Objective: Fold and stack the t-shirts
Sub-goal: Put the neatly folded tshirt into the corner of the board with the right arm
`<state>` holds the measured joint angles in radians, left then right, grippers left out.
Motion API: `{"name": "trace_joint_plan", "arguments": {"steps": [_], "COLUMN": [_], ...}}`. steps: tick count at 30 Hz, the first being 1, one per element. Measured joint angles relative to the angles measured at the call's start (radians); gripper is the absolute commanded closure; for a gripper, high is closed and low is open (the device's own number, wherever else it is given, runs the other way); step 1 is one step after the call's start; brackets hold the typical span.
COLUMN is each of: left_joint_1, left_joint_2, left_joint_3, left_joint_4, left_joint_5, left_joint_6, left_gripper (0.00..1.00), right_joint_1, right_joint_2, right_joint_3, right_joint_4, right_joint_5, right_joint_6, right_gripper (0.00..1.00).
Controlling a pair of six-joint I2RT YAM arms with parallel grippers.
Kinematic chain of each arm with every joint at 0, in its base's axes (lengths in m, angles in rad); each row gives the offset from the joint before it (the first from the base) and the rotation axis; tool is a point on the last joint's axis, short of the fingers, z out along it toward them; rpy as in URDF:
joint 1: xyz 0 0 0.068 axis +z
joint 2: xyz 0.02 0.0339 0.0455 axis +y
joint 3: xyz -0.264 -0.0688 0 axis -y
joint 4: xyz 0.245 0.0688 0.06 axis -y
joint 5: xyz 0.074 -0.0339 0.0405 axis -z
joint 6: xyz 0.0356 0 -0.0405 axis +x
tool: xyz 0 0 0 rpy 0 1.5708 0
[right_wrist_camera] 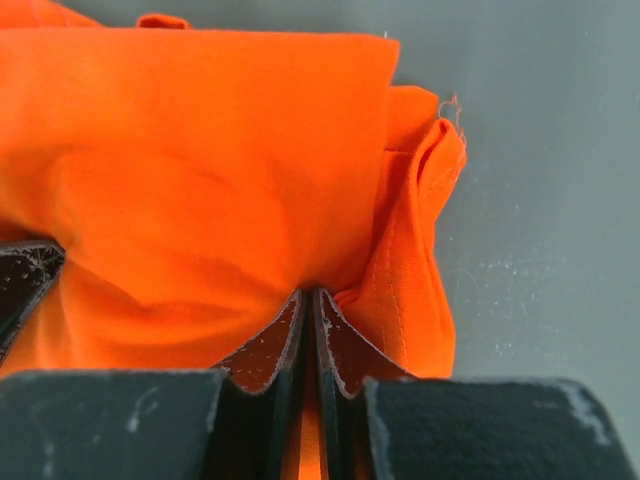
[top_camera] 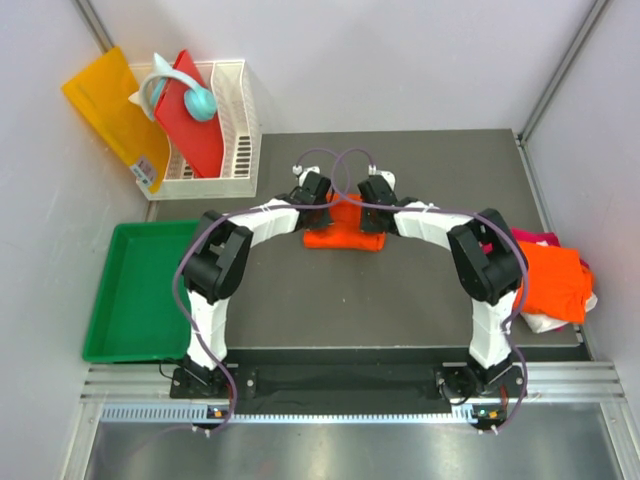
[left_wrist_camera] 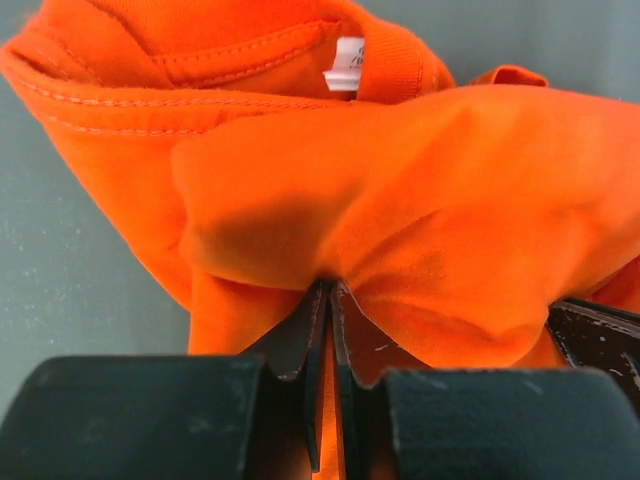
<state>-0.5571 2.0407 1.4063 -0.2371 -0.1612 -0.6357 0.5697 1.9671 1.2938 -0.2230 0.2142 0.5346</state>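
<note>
Broadly, the task looks early. At the left edge of the table [top_camera: 400, 300] sits a green tray [top_camera: 135, 290]. At the table's right edge a pile of t-shirts [top_camera: 555, 280], orange over magenta, waits unfolded, and no finished stack shows anywhere. At the table's far middle one orange t-shirt [top_camera: 345, 238] lies mostly folded into a small, fairly neat rectangle. Both tools are clenched on it: the left tool [left_wrist_camera: 330, 300] pinches its left part, the right tool [right_wrist_camera: 308, 300] its right. Only the wrist views show cloth nipped between the fingers. The left wrist alone shows the white neck label [left_wrist_camera: 345, 62], and only the top view shows the waiting pile.
</note>
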Motion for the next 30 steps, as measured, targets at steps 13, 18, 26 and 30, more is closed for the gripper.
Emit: {"name": "trace_joint_plan", "arguments": {"steps": [13, 18, 26, 30], "left_joint_1": [-0.077, -0.167, -0.327, -0.363], "left_joint_2": [-0.192, -0.301, -0.401, -0.408], "left_joint_3": [-0.306, -0.432, -0.527, -0.517], "left_joint_4": [0.106, 0.082, 0.018, -0.03], "left_joint_5": [-0.013, -0.043, -0.081, -0.135], "left_joint_6": [-0.085, -0.136, -0.225, -0.248], "left_gripper": [0.93, 0.92, 0.92, 0.87], "right_joint_1": [0.082, 0.139, 0.174, 0.174], "right_joint_2": [-0.213, -0.328, -0.456, -0.471], "right_joint_3": [-0.329, -0.465, -0.568, -0.566], "right_joint_4": [0.15, 0.154, 0.08, 0.052], "right_joint_5": [0.029, 0.048, 0.055, 0.064], "right_joint_6": [0.08, 0.122, 0.165, 0.165], "right_gripper": [0.94, 0.93, 0.91, 0.68]}}
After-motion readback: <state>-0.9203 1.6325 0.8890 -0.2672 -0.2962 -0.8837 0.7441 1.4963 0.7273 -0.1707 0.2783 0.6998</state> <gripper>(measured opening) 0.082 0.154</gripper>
